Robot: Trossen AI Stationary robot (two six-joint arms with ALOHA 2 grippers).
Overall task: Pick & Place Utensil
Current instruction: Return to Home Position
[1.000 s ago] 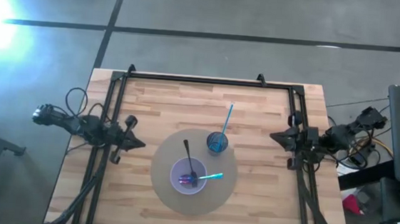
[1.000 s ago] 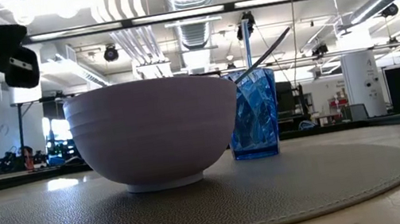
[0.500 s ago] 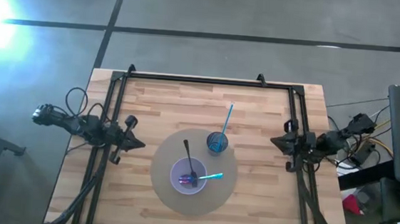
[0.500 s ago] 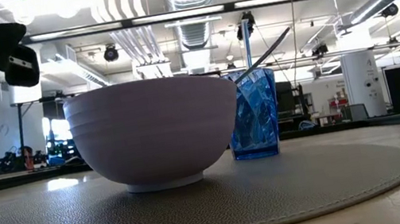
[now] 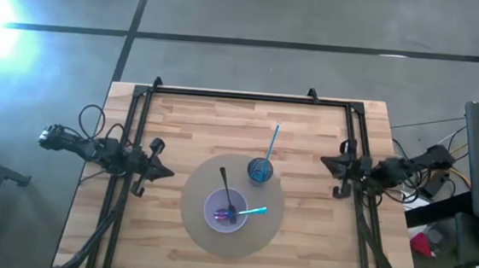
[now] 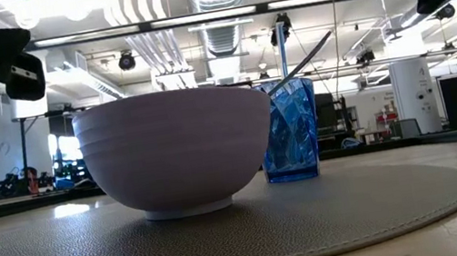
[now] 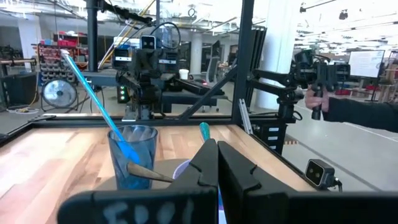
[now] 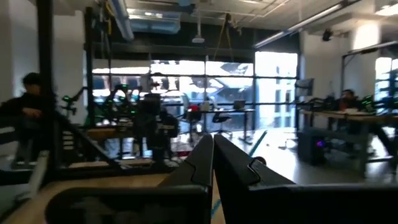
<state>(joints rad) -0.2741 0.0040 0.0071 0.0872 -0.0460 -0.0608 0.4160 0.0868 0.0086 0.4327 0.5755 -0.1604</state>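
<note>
The bowl (image 6: 176,145) sits on a round grey mat (image 5: 197,186) toward the 6 o'clock side of the wooden table (image 5: 189,121). In it lie a dark fork (image 5: 225,187), its handle reaching out over the rim toward 11 o'clock, and a teal spoon (image 5: 255,211), its handle pointing to 3 o'clock. A blue cup (image 6: 289,132) stands on the mat just beside the bowl, at its 1 o'clock, with a blue stick (image 5: 272,143) slanting out of it toward 12 o'clock. The left gripper (image 5: 170,172) hangs at the mat's 9 o'clock, its fingers pressed together with nothing between them. The right gripper (image 5: 324,163) hangs near the mat's 3 o'clock, a little toward 2, its fingers likewise together and holding nothing. Both sets of fingertips point inward at the mat, well apart from the fork and spoon, and neither touches them.
</note>
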